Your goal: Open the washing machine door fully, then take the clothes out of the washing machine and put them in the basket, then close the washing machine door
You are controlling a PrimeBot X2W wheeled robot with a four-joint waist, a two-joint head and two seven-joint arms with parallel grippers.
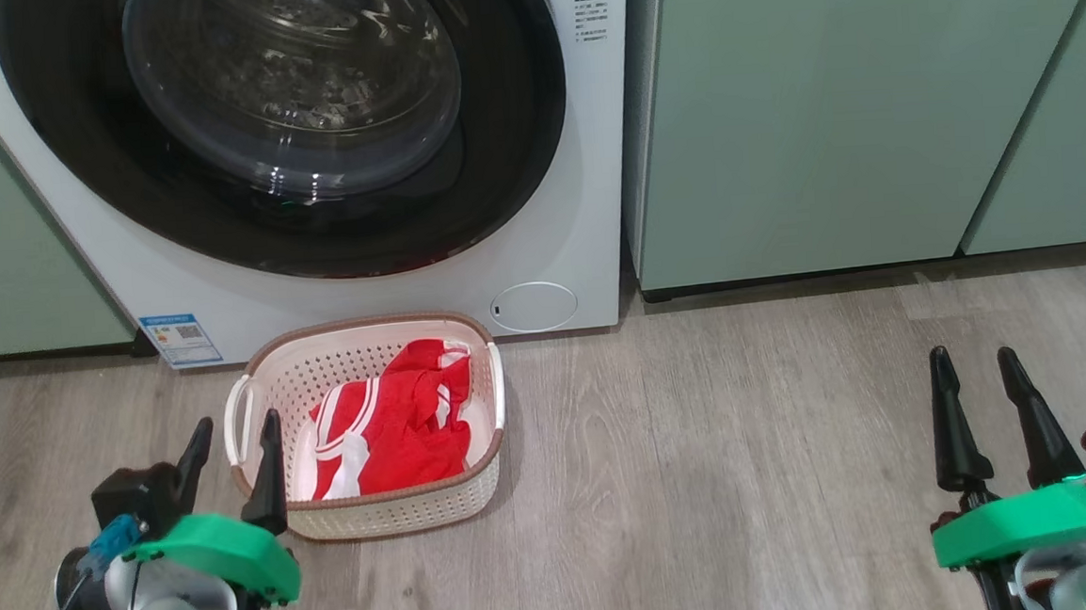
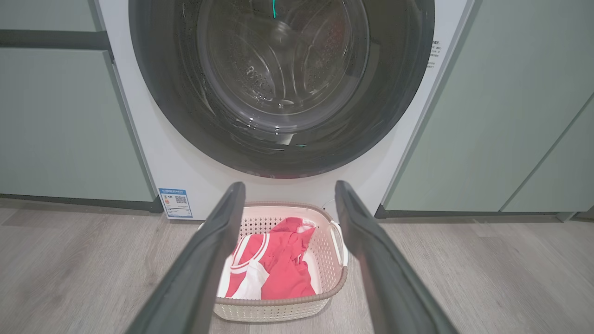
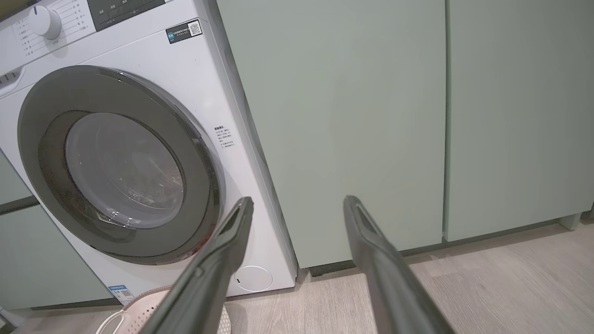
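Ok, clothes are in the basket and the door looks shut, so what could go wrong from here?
The left jaws stand open close to the near left corner of the basket; a forward move could snag its handle and shove it. The door looks flush, but I cannot tell whether it latched; it might swing open.

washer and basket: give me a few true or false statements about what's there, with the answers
1. The door of the washer is shut. True.
2. The red clothes lie inside the basket. True.
3. The left tool is clamped on a garment. False: it is open and empty, beside the basket.
4. The basket stands on top of the washer. False: it stands on the floor in front of it.
5. The right tool is open and holds nothing. True.
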